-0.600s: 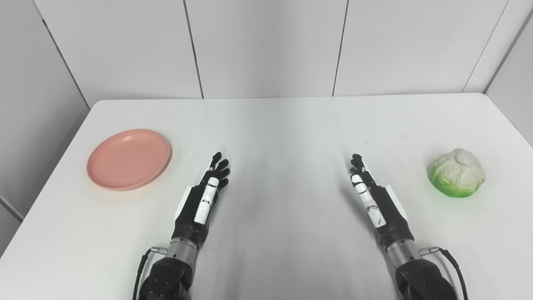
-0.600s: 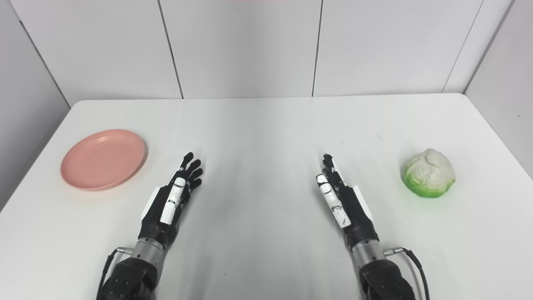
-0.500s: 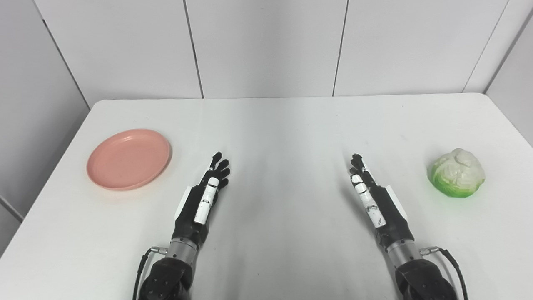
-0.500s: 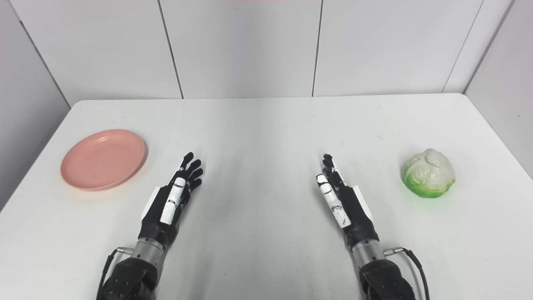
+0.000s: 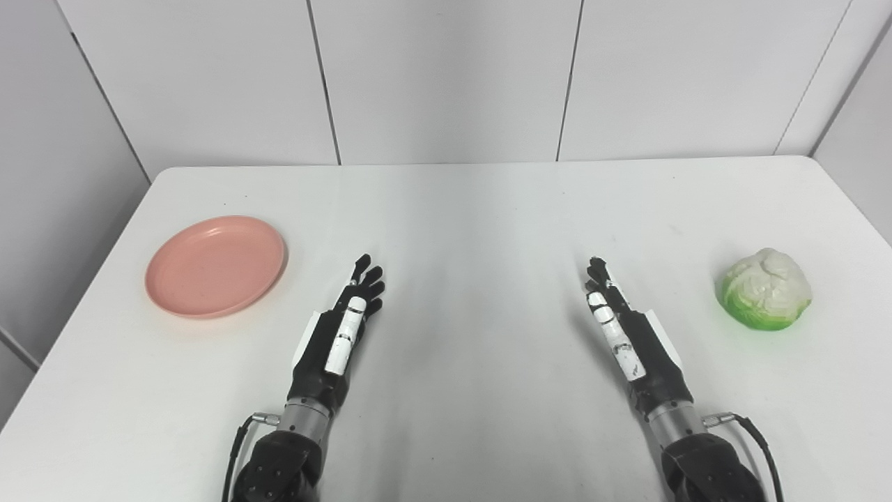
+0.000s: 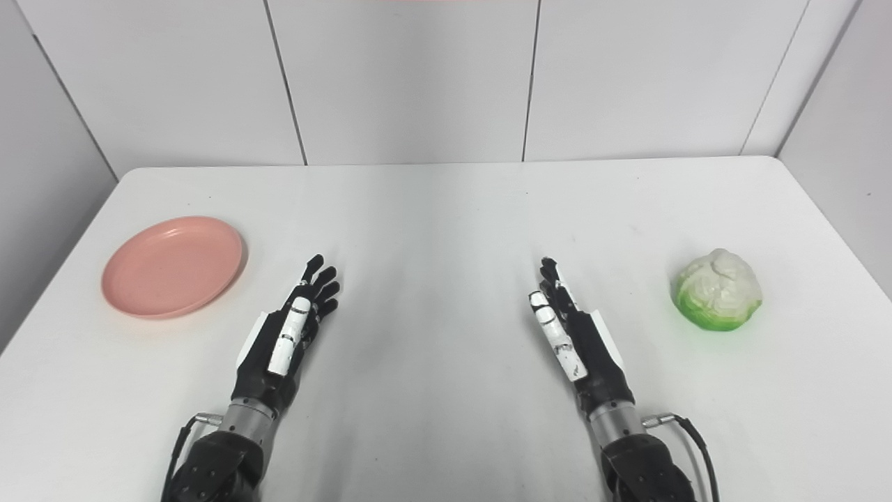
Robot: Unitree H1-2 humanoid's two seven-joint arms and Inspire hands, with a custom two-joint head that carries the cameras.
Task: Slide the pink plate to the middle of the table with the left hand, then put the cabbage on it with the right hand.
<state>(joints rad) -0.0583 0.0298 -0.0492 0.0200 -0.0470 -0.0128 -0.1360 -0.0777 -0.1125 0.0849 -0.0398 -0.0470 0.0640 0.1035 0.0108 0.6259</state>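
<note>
A round pink plastic plate [image 5: 215, 265] sat at the white table's [image 5: 474, 209] left side. The left hand [image 5: 339, 336] and right hand [image 5: 627, 335] lay extended forward, fingers straight, holding nothing. The pale green-and-white cabbage [image 5: 765, 288] rested far right.

A broad white matte table [image 5: 474, 209] with rounded far corners fills most of both views, its top faintly scuffed with a few small dark specks near the far edge. Behind it rises a pale grey panelled wall [image 5: 446, 77], split by thin dark vertical seams into wide flat sections. On either side, further grey panels angle in toward the table's ends, with the left side panel [image 5: 49, 174] meeting the back wall at a slanted seam just beyond the table's far left corner.
</note>
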